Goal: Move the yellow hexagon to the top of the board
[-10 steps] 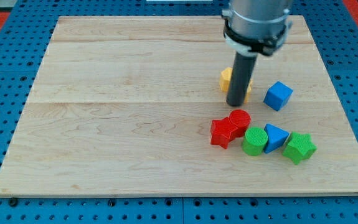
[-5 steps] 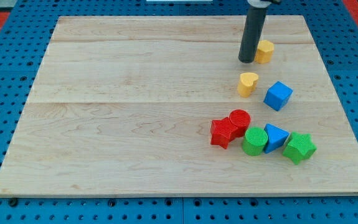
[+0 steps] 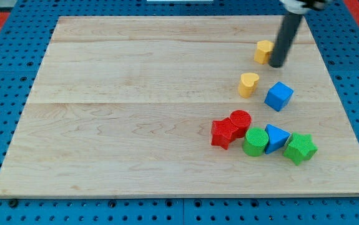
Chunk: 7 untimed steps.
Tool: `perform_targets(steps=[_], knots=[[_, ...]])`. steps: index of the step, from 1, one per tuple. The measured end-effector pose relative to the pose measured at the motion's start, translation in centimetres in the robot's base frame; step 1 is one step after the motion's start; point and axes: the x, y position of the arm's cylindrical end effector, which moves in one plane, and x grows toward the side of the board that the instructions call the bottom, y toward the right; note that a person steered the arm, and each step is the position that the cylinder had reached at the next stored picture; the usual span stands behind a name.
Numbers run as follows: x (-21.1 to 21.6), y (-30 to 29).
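Observation:
The yellow hexagon (image 3: 263, 51) lies in the upper right part of the wooden board (image 3: 135, 106), in the second plank from the view's top. My tip (image 3: 277, 65) stands just to the right of it and slightly lower, close to its right side or touching it. The dark rod slants up to the view's top right. A yellow heart (image 3: 248, 84) lies below the hexagon, apart from it.
A blue cube (image 3: 279, 95) sits below my tip. Lower right lies a cluster: a red star (image 3: 223, 132), a red cylinder (image 3: 241, 120), a green cylinder (image 3: 255, 141), a blue triangle (image 3: 276, 137) and a green star (image 3: 300, 148).
The hexagon went from beside the heart up toward the view's top. My tip then passed from the hexagon's left side to its right side, and the hexagon shifted slightly left.

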Motion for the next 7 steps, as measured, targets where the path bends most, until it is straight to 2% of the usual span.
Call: perform_targets(steps=[1, 2, 3, 4, 5, 6, 7], knots=[[-5.3, -0.5], [-4.7, -0.4], [-2.2, -3.9], [-5.1, -5.0], [-6.7, -2.9], [-6.3, -2.2], [-1.0, 0.4]])
